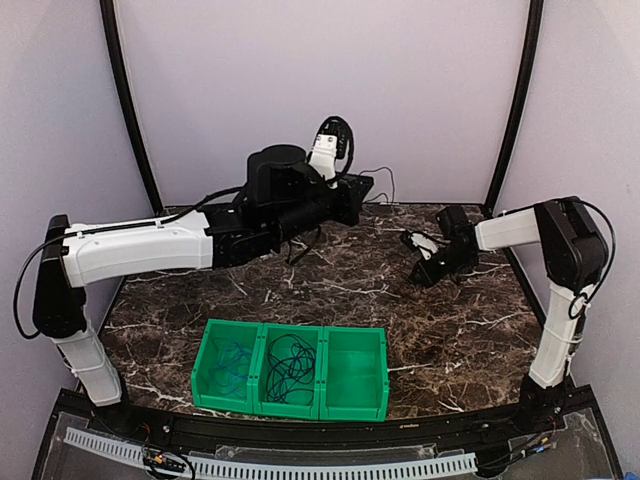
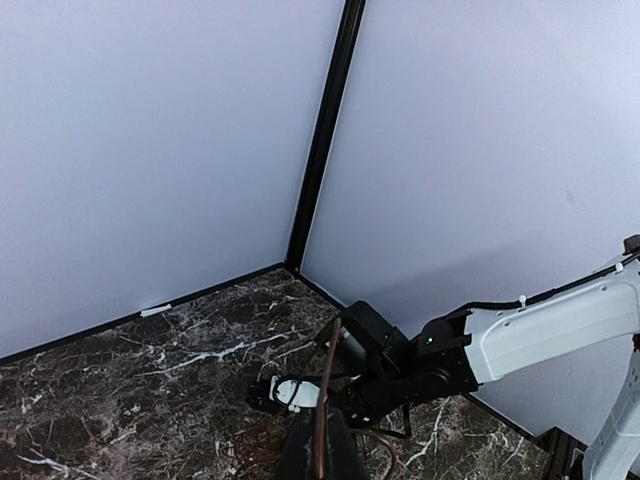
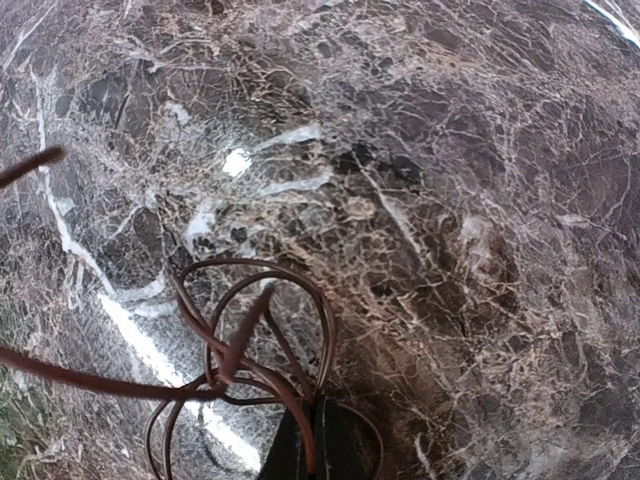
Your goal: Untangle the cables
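The thin reddish-brown cable (image 3: 328,335) is held at two places along its run. The left gripper (image 2: 320,442) is clenched on a strand that rises straight out from between its fingers, raised above the middle of the counter's far edge. The right gripper (image 3: 312,440) is clamped on another part, low over the dark brown marble counter (image 1: 480,330) towards its right edge. Several overlapping loops of the cable lie on the stone just ahead of the right gripper, with one free end poking up through them. That is the main hazard, I judge: if the arms draw apart while that end sits inside a loop, the coils could cinch into a knot rather than open. Each pinch is on a very thin wire at the fingertips, so a hard pull could also slip the cable out of one grip and drop it back in a heap. The top view is too coarse to show how the slack runs between the arms, so a snag on the left arm cannot be ruled out. The green plastic three-compartment bin (image 1: 355,400) sits at the near edge, well apart, with a black cable (image 1: 290,365) coiled in its middle compartment and its right one empty.
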Motion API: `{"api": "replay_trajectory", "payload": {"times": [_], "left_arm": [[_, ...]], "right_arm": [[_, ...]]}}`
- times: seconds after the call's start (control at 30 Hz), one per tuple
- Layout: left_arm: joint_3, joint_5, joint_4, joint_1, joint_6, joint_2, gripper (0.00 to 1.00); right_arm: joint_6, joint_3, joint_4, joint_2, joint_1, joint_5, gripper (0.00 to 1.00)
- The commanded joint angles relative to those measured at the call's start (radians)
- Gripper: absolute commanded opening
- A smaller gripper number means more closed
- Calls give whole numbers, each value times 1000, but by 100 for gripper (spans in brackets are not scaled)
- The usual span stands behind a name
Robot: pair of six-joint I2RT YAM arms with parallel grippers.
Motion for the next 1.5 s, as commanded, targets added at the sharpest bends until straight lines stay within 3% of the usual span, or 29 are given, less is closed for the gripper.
{"api": "replay_trajectory", "payload": {"times": [0.0, 0.27, 0.5, 0.57, 0.73, 0.9, 1.13, 1.27, 1.47], "left_arm": [[113, -47, -79, 0, 125, -115, 0], [235, -196, -105, -1, 393, -270, 0], [225, -258, -94, -1, 458, -358, 0], [218, -251, -126, -1, 427, -357, 0], [189, -217, -200, -1, 329, -346, 0], [125, -173, -216, -2, 234, -347, 0], [-28, -64, -127, -1, 90, -283, 0], [-170, -41, 9, -1, -13, -194, 0], [-267, -55, 48, 0, -137, -45, 0]], "right_arm": [[29, 9, -22, 45, -35, 73, 0], [48, 9, -49, 63, -133, 59, 0], [40, 22, -78, 59, -155, 29, 0], [31, 37, -103, 36, -155, 15, 5], [-25, 43, -147, -119, -155, -13, 41], [-97, 52, -198, -288, -154, -59, 59], [-147, 69, -249, -408, -137, -202, 66], [-146, 43, -235, -389, -111, -210, 66], [-132, 27, -236, -335, -63, -216, 64]]}}
